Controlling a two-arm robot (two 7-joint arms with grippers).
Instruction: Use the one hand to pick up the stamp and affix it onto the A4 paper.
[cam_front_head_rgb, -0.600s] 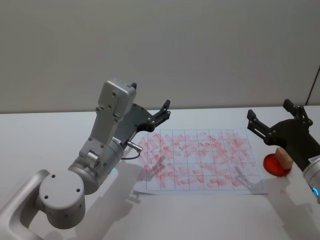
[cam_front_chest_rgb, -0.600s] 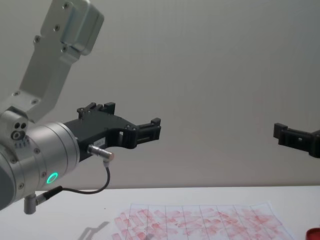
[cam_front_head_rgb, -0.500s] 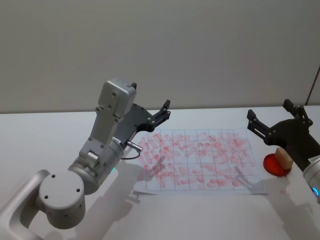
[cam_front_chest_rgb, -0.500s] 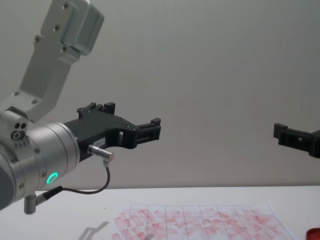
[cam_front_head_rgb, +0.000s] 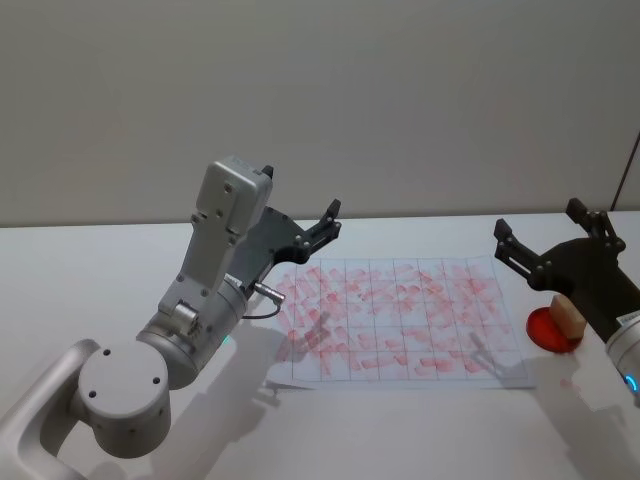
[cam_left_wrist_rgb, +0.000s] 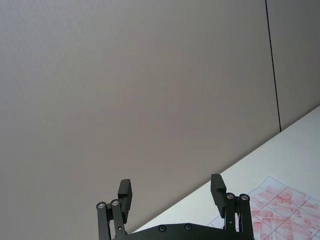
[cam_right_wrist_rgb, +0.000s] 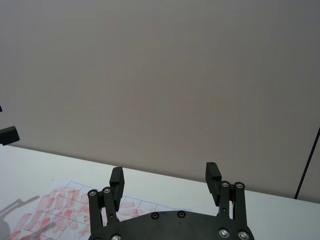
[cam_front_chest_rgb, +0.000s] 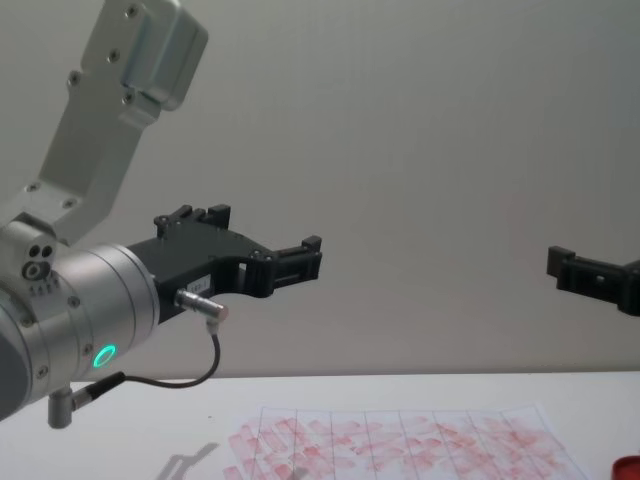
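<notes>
The A4 paper lies flat on the white table, ruled in a grid and covered with pale red marks; it also shows low in the chest view. The stamp, a small tan wooden block, stands on a low round red pad just right of the sheet. My right gripper hovers open above the sheet's right edge, in the air beside the stamp and apart from it, with nothing between its fingers. My left gripper hangs open over the sheet's far left corner, also holding nothing.
The white table runs to a plain grey wall. My bulky silver left arm stands over the table's left part, with a cable looped beside it. A dark vertical strip lines the wall at far right.
</notes>
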